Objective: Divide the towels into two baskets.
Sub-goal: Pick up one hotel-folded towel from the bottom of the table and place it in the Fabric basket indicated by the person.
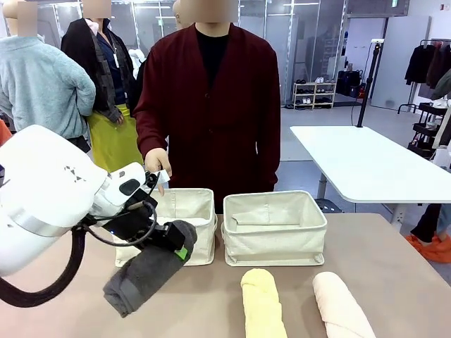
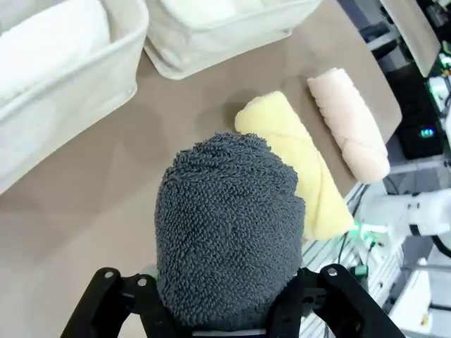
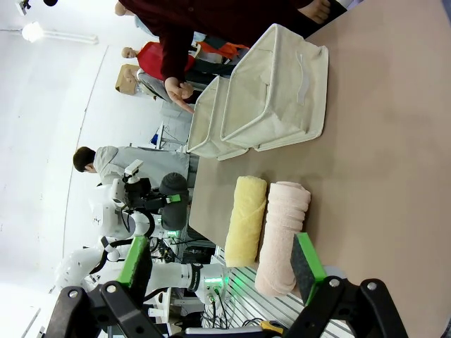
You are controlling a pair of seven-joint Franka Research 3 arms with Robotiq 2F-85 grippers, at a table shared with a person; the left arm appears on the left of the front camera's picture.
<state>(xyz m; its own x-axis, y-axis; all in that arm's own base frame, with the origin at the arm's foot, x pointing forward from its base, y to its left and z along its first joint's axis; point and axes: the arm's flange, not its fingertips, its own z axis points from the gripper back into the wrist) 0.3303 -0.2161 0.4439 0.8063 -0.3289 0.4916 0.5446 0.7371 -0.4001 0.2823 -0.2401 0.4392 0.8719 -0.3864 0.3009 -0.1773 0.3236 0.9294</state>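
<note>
Mostly undone: your left hand (image 1: 180, 246) clamped the grey towel (image 1: 141, 278) before the left basket (image 1: 201, 239).
Yellow towel (image 1: 262, 299) and pink towel (image 1: 342, 303) lay unsorted, apart from it.

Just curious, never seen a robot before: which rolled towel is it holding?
The dark grey towel, clamped in the left gripper off the table; the yellow towel and pink towel lie flat on it.

No legible text — labels, numbers, signs

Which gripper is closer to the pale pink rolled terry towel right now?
Right. The right gripper hangs open near the pale pink rolled terry towel; the left gripper, shut on the dark grey towel roll, is beyond the pale yellow roll.
</note>
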